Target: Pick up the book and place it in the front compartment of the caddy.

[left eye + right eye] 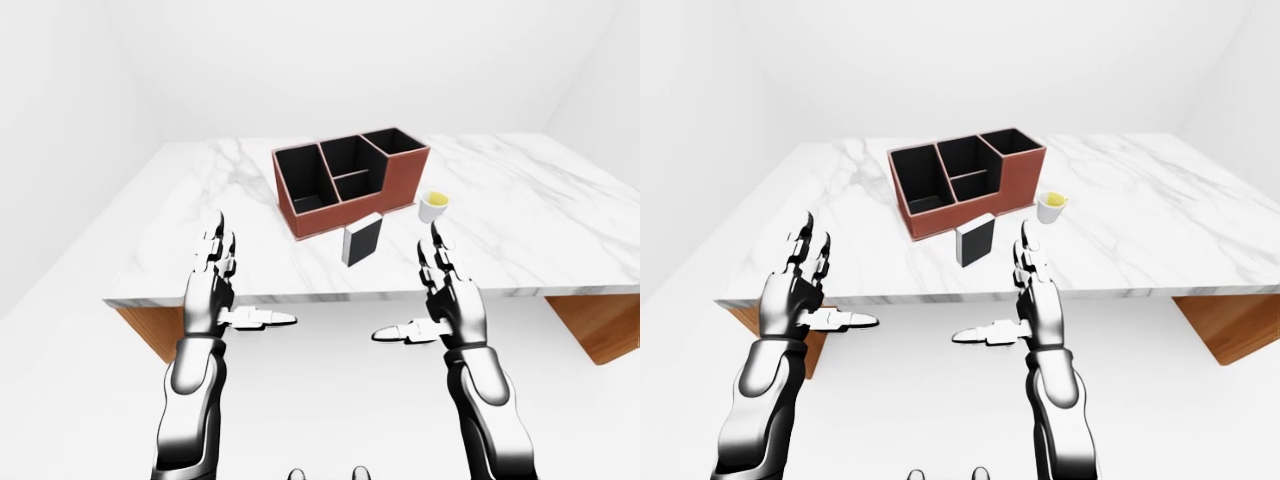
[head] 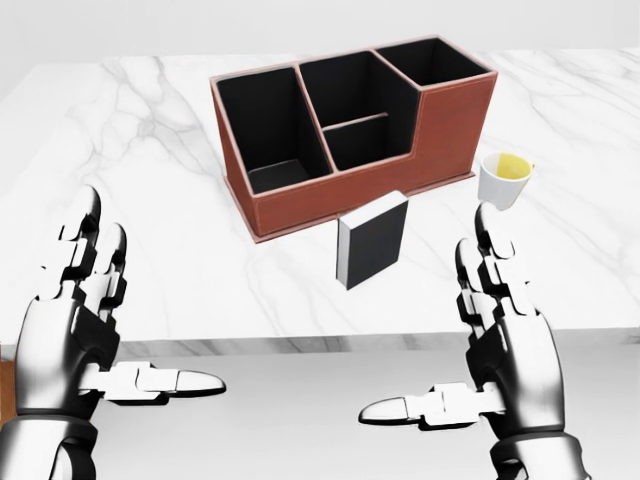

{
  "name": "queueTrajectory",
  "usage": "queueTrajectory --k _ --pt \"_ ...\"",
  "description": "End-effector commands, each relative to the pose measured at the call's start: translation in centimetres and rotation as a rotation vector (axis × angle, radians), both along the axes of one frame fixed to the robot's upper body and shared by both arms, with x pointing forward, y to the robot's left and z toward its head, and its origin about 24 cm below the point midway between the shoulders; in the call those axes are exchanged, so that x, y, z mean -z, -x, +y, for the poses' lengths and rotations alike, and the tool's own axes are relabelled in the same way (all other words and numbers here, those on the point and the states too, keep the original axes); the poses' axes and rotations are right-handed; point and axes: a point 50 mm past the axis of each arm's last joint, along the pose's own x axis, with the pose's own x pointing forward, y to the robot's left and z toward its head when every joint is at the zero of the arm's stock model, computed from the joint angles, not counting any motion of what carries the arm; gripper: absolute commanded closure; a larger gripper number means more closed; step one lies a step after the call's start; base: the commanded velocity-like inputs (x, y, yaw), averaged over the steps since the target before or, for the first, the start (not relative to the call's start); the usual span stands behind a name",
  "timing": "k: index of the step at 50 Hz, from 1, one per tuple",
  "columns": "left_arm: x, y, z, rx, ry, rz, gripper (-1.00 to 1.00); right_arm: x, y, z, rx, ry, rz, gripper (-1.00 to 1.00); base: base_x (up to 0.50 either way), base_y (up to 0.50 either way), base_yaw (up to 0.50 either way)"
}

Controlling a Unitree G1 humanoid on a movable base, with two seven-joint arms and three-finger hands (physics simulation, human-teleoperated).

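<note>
Standing book (image 2: 371, 238) near caddy (image 2: 350, 130), unlabeled.

Bare simulated room — white walls, marble table (image 1: 520, 215) — nothing homely

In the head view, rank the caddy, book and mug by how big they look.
1. Caddy, clearly the largest.
2. Book, standing upright just below the caddy.
3. Mug, the smallest, to the caddy's right.

Bare marble lies left and near of the book (image 2: 372, 240); caddy (image 2: 350, 195) just beyond, cup (image 2: 502, 180) right.
</note>
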Motion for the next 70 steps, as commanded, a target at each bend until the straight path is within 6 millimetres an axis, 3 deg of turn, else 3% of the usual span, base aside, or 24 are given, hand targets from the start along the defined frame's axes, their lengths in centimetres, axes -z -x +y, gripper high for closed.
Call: queueTrajectory --k 1,26,41,57,70 --pt "-0.15 -0.04 -0.14 0.005 0.000 -0.006 -1.00 -0.49 0.13 -0.06 -0.006 -0.010 -0.022 -1.00 0.50 0.00 0.00" --pt "-0.46 0.08 -0.41 0.014 0.003 -0.021 -1.00 -0.95 0.39 0.11 -0.031 -0.026 -0.043 -1.00 0.50 0.00 0.00" --pt "-0.91 0.34 -0.55 0.017 0.000 -0.041 -1.00 -0.90 0.43 0.02 -0.025 -0.032 -0.041 -1.00 0.01 0.00 0.00" --pt "-0.79 0.33 -0.75 0.023 -0.004 -0.036 -1.00 -0.85 0.62 0.05 -0.050 -0.058 -0.039 -1.00 0.47 0.00 0.00" --pt "-0.84 0.40 -0.95 0.029 -0.006 -0.038 -1.00 -0.68 0.67 0.34 -0.063 -0.041 -0.031 -1.00 0.01 0.00 0.00"
